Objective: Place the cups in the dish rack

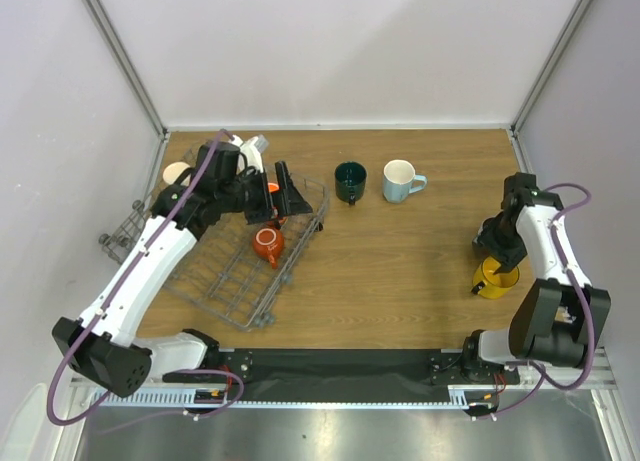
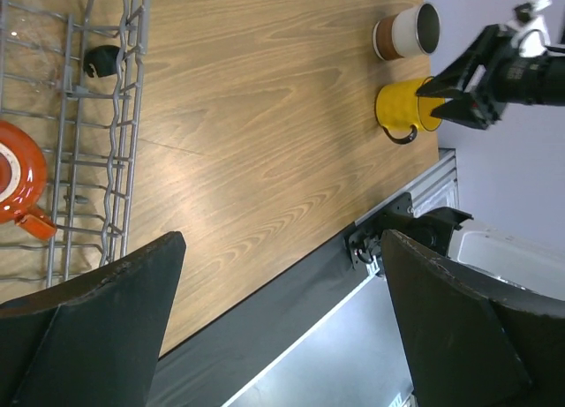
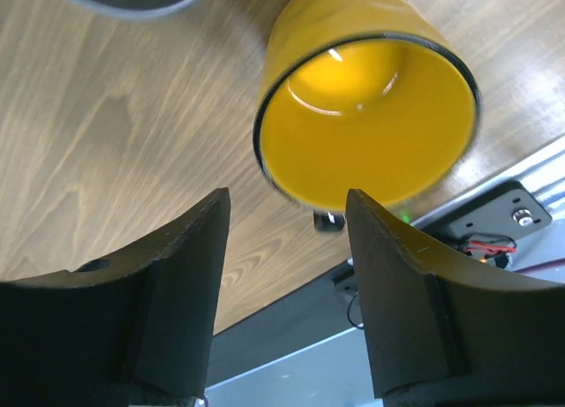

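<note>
While my right gripper (image 3: 287, 199) hovers parted at its dark rim, the glossy yellow ceramic mug (image 3: 371, 116) sits unheld; left gripper (image 2: 282, 239) gapes empty.

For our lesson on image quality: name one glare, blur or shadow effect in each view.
Top view: soft shadows under the dish rack. Left wrist view: pale sheen on the table, near fingers dark and soft. Right wrist view: bright glints inside the yellow mug, its rim slightly smeared.

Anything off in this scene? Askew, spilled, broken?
The dish rack sits skewed, diagonal to the table edges. A small wire basket at far left seems to hang past the table's left edge. No spills or breakage visible.
</note>
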Controlling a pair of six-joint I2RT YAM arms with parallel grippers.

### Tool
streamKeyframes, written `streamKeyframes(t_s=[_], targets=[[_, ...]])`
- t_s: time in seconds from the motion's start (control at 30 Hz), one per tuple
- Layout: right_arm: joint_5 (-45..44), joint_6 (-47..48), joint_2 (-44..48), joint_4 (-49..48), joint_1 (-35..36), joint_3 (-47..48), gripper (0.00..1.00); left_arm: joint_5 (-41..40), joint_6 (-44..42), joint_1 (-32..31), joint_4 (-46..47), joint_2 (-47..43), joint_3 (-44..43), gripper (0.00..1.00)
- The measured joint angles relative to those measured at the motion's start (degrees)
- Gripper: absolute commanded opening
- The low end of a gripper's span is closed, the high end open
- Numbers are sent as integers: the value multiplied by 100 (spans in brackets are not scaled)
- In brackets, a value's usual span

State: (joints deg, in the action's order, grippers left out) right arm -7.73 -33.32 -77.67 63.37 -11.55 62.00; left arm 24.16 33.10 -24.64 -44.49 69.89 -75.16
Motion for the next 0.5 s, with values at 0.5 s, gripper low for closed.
streamKeyframes(t_s=[0.5], targets=[[24, 20, -741, -933, -4, -404, 36, -153, -127, 0, -332, 74, -214, 98]])
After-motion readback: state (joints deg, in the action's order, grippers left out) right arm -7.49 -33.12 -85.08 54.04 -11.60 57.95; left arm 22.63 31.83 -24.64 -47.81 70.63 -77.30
